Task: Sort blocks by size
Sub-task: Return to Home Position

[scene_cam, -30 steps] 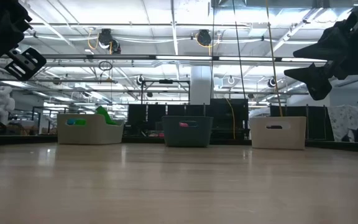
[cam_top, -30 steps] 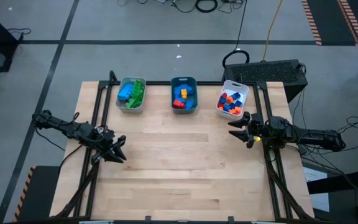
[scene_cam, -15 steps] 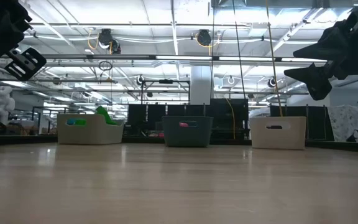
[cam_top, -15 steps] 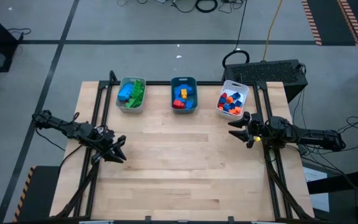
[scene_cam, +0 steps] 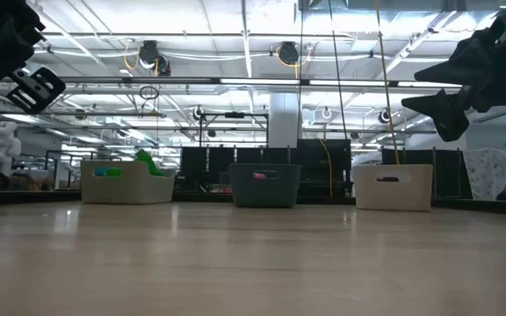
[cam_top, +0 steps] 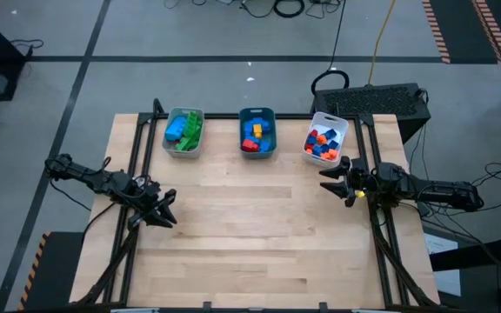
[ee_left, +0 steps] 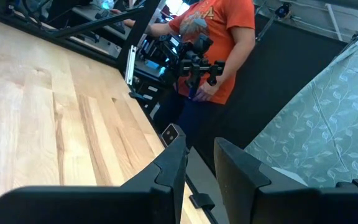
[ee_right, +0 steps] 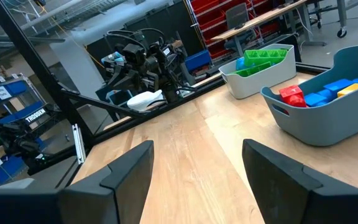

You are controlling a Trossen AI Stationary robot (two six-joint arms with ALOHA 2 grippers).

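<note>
stillness is all we find: against the frames a second and half a second ago, neither arm has shifted and no block has moved, so we judge the homing step all but done. left gripper (cam_top: 171,209) hangs over the tabletop (cam_top: 250,235) at 8 o'clock, fingers parted and empty. right gripper (cam_top: 329,181) sits at 3 o'clock, fingers spread wide, empty. blocks (cam_top: 252,132) lie in the grey tray (cam_top: 183,154) at 11 o'clock, teal tray (cam_top: 257,156) at 12, white tray (cam_top: 330,117) at 1. none look loose, so we think sorting is finished.
</note>
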